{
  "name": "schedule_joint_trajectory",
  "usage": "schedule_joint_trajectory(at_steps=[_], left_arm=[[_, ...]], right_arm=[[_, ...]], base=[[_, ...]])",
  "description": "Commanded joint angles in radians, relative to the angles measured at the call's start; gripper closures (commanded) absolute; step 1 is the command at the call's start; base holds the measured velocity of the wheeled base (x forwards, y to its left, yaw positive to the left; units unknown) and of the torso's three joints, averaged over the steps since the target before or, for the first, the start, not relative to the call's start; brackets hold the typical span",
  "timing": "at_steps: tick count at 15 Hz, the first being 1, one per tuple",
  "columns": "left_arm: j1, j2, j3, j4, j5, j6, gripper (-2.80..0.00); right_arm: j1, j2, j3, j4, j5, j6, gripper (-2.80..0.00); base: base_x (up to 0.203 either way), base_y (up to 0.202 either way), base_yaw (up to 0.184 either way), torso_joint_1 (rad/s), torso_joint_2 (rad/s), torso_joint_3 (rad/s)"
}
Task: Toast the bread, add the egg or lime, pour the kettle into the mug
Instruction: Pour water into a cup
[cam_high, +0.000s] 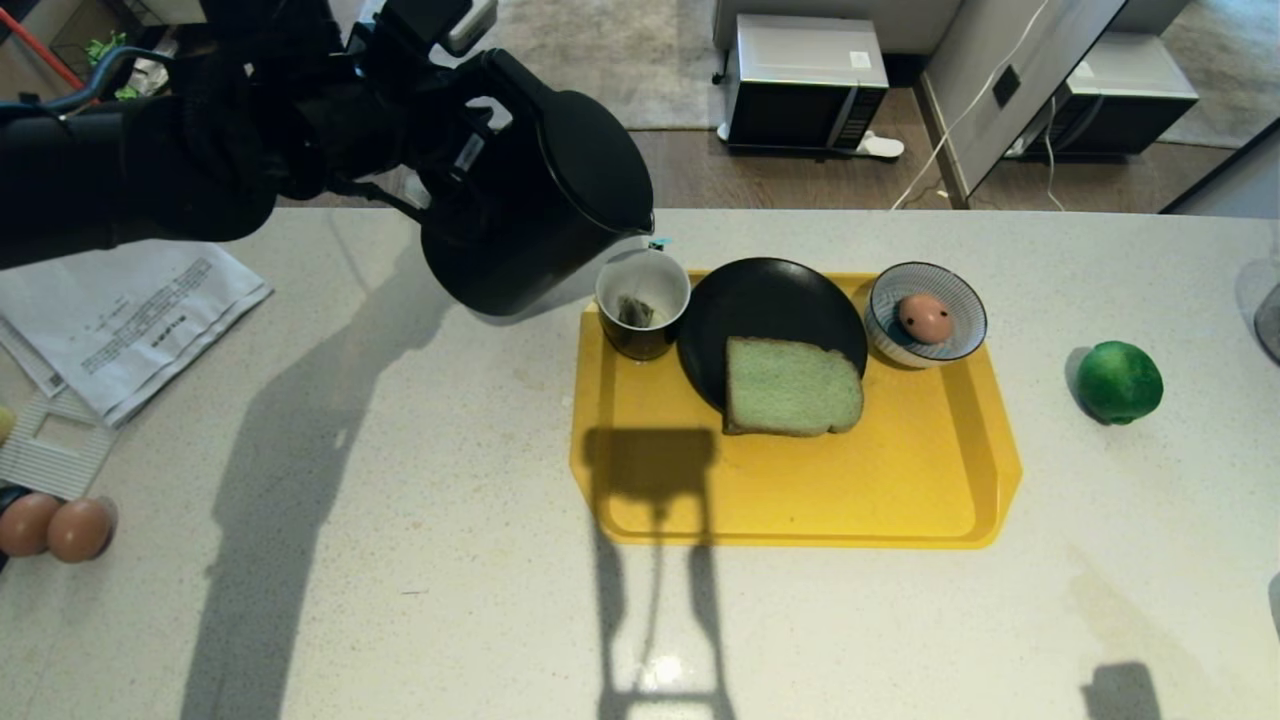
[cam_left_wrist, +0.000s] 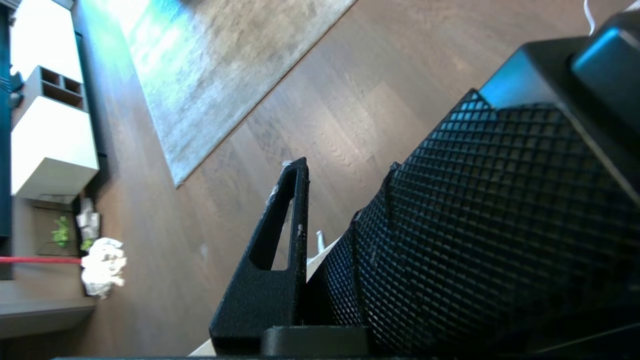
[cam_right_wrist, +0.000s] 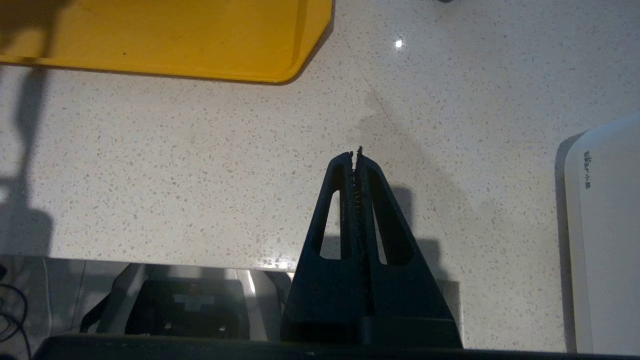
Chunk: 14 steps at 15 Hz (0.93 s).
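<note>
Black kettle (cam_high: 540, 200), gripped in the left pincer (cam_high: 455, 150) apparently by its handle, tilts with its spout just over the mug (cam_high: 642, 303); tip slowly, keeping it centred.

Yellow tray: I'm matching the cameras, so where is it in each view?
Head view: yellow tray at centre, on the counter.
Left wrist view: not in it.
Right wrist view: its rounded corner, beyond the shut right gripper.
Shared landmark: the speckled counter, head and right wrist.
</note>
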Motion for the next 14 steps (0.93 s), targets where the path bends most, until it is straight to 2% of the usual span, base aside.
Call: schedule_joint_trajectory(at_steps=[1, 9, 14], left_arm=[[-0.017, -0.019, 0.001, 0.021, 0.036, 0.031, 0.0], [-0.051, -0.047, 0.003, 0.086, 0.101, 0.079, 0.0], [-0.068, -0.074, 0.003, 0.191, 0.151, 0.12, 0.0]], right_arm=[[0.0, 0.0, 0.001, 0.0, 0.0, 0.0, 0.0], [0.0, 0.0, 0.001, 0.0, 0.0, 0.0, 0.0], [0.0, 0.0, 0.001, 0.0, 0.0, 0.0, 0.0]], base=[[0.0, 0.0, 0.0, 0.0, 0.0, 0.0], [0.0, 0.0, 0.0, 0.0, 0.0, 0.0], [0.0, 0.0, 0.0, 0.0, 0.0, 0.0]])
